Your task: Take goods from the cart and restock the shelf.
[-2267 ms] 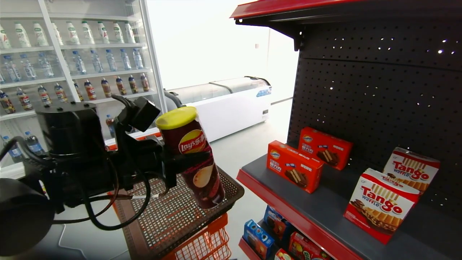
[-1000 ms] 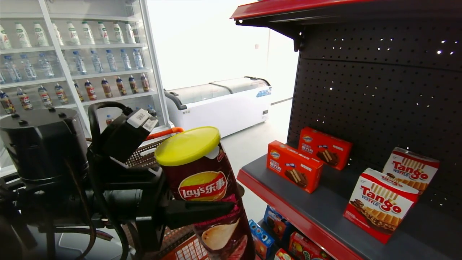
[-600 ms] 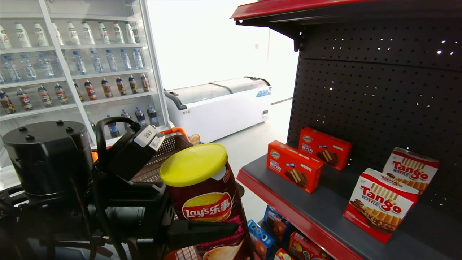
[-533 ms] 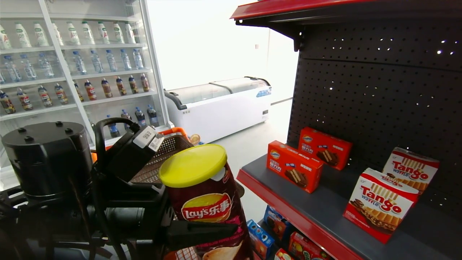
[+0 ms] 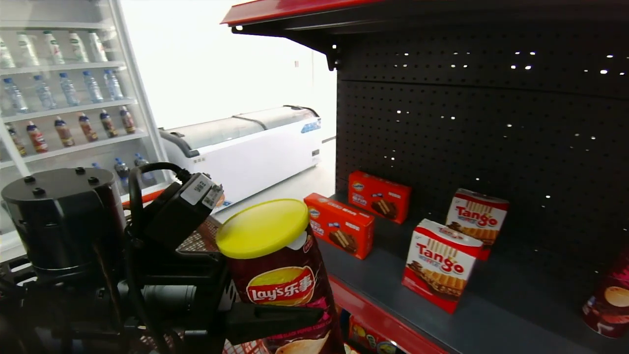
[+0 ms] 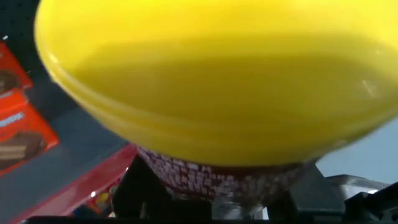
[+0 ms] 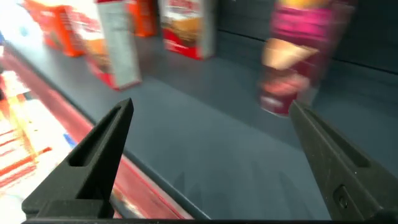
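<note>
Shelf (image 5: 491, 319) front; left end effector (image 5: 290, 307) around can (image 5: 263, 228)

Bare shelf (image 5: 521, 305) between wafer boxes (image 5: 439, 265), shelved can (image 5: 607, 302)

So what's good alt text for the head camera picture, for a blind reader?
The robot's left gripper holds a yellow-lidded chip can near a dark store shelf. On the shelf stand two red biscuit boxes, two red-and-white wafer boxes and, at far right, another can.

Left pincer (image 5: 282, 317) clamped, right pincer (image 7: 211, 109) agape
</note>
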Robot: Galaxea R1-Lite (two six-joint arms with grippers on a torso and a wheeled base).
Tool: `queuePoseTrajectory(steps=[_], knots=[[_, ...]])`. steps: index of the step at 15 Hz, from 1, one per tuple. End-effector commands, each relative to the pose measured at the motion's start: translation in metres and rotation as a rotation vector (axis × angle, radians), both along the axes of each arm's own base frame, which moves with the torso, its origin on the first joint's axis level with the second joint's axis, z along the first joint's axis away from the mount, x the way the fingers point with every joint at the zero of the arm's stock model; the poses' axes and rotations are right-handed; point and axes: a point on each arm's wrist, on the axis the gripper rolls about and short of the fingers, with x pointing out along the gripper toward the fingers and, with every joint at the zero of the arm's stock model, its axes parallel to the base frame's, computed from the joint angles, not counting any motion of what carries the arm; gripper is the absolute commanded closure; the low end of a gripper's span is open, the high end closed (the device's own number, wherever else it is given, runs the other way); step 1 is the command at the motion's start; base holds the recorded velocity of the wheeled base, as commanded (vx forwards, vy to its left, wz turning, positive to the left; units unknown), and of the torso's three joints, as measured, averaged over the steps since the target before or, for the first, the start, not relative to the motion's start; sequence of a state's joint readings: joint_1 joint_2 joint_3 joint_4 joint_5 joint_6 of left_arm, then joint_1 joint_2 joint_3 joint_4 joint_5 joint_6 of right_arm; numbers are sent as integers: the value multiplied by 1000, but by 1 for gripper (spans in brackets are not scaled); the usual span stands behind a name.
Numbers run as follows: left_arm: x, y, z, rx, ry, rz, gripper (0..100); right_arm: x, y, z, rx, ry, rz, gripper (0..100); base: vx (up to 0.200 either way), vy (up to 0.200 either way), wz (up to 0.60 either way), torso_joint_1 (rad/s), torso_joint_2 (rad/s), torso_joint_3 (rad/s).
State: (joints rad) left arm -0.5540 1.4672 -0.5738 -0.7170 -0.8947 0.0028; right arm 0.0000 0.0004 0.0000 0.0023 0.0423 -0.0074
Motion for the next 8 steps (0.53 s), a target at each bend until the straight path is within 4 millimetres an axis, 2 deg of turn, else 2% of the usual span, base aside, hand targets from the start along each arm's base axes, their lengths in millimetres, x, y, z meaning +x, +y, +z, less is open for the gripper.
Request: queuePoseTrajectory(steps=[1, 8], knots=[[1, 0, -1, 2, 2, 1, 100, 0, 0, 0, 0, -1, 1, 0, 0, 0, -600, 2, 2, 2], [1, -2, -2, 5, 6, -3, 100, 0, 0, 0, 0, 0, 1, 0, 0, 0, -600, 3, 2, 2]])
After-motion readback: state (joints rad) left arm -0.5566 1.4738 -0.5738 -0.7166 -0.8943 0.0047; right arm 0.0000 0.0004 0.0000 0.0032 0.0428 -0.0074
